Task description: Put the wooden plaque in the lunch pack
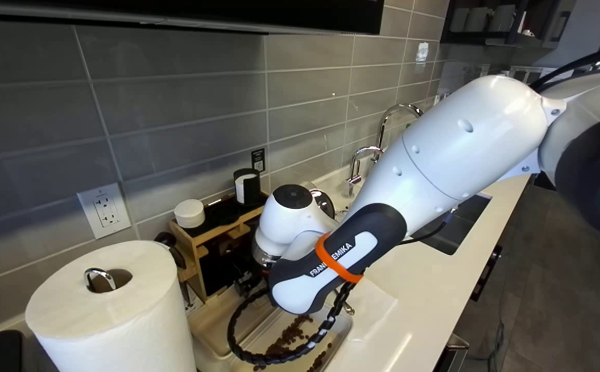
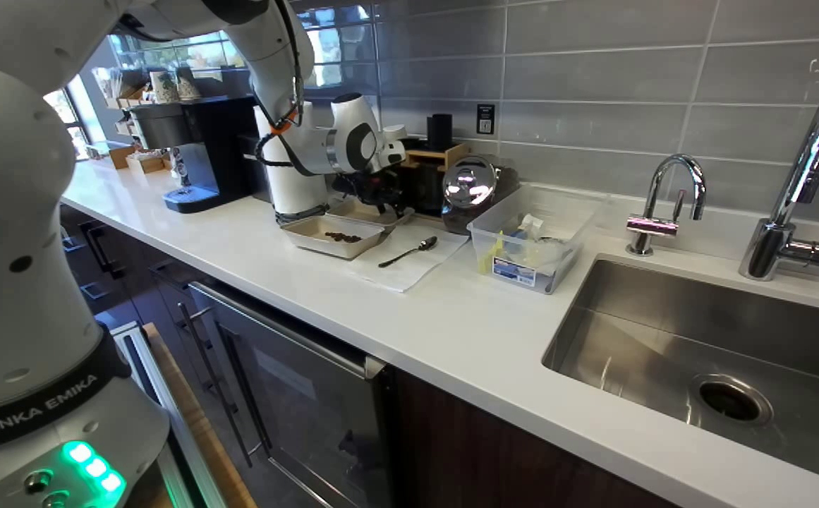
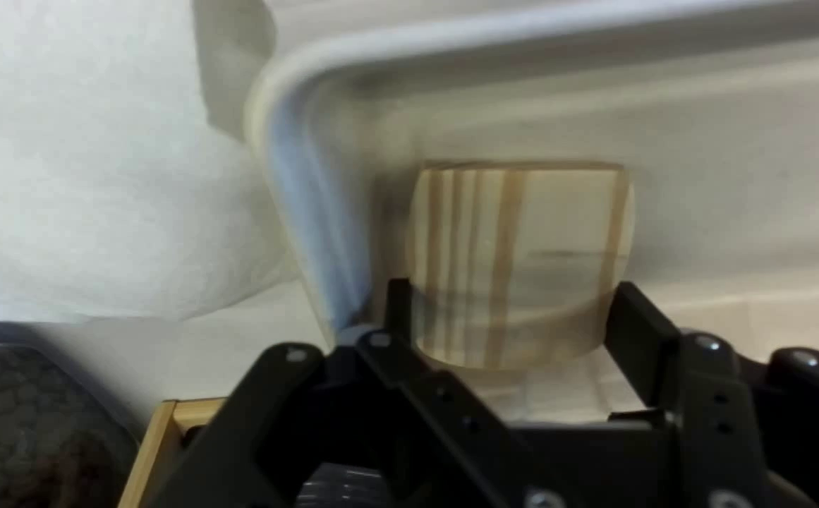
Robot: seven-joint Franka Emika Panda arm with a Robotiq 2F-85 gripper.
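The wooden plaque (image 3: 518, 261), pale with brown stripes, flat far edge and rounded sides, is between my gripper's fingers (image 3: 513, 285) in the wrist view. Both fingertips touch its side edges, and it looks sharper than the blurred background. Beneath is a shallow pale box with rounded corners, the lunch pack by its shape (image 3: 733, 134); whether its plastic is translucent I cannot tell. The plaque is over its corner end; I cannot tell if it touches the floor. In the exterior views the box shows as a tan tray (image 1: 217, 320) (image 2: 353, 212). There the arm or dark gripper (image 2: 381, 197) hides the plaque.
A white tray with brown crumbs (image 2: 317, 229) stands beside the box. A paper towel roll (image 1: 108, 310) and wooden rack (image 1: 196, 248) stand close by. A spoon (image 2: 409, 252) lies on white paper. A chrome-lidded jar (image 2: 469, 190) and clear bin (image 2: 543, 233) stand toward the sink.
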